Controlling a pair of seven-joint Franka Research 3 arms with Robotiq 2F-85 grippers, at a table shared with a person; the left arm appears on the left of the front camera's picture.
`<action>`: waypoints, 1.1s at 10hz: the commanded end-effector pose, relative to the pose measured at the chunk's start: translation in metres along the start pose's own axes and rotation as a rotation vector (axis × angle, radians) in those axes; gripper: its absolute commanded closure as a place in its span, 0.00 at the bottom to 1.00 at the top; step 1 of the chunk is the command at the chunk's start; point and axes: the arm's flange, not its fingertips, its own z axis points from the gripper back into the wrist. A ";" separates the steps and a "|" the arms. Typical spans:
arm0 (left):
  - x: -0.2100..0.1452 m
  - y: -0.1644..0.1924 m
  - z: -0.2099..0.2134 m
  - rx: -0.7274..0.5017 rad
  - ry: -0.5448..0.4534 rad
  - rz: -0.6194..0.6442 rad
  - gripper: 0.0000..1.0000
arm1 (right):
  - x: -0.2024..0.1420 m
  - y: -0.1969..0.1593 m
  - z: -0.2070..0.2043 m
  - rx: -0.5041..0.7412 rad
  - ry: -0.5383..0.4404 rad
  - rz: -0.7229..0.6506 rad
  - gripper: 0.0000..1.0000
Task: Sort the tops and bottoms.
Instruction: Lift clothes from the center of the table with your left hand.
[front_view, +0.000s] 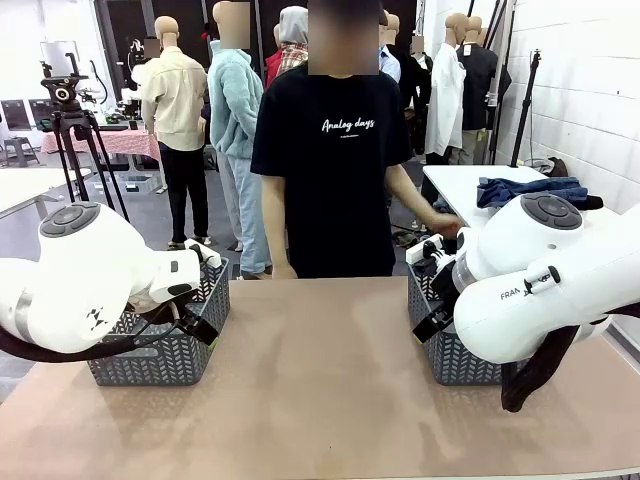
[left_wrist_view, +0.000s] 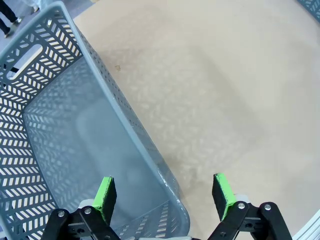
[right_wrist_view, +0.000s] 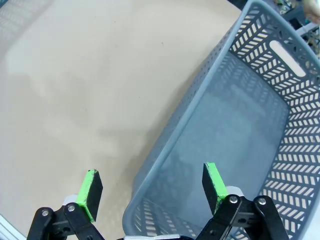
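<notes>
Left fingers (left_wrist_view: 106, 194) over the left basket (left_wrist_view: 60, 150) and right fingers (right_wrist_view: 212, 180) over the right basket (right_wrist_view: 240, 125) hung wide apart, gripping nothing, seemingly awaiting clothes, while the denim garment (front_view: 530, 188) lay on the far white worktop (front_view: 460, 180) near the person's hand (front_view: 445, 224).

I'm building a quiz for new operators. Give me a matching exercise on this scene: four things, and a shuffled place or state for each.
1. left grey plastic lattice basket
2. crumpled blue denim garment
3. left robot hand with green pads
4. black printed T-shirt

A. worn by the person
B. open, over a basket rim
C. empty
D. on the white side table

Pairs: 1-C, 2-D, 3-B, 4-A.
</notes>
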 end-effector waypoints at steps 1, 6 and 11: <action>-0.001 0.002 0.000 0.000 0.000 0.006 0.00 | 0.000 0.000 0.000 0.000 0.000 0.000 0.00; -0.001 0.002 0.000 0.000 0.000 0.006 0.00 | 0.000 0.000 0.000 0.000 0.000 0.000 0.00; -0.001 0.002 0.000 0.000 0.000 0.006 0.00 | 0.000 0.000 0.000 0.000 0.000 0.000 0.00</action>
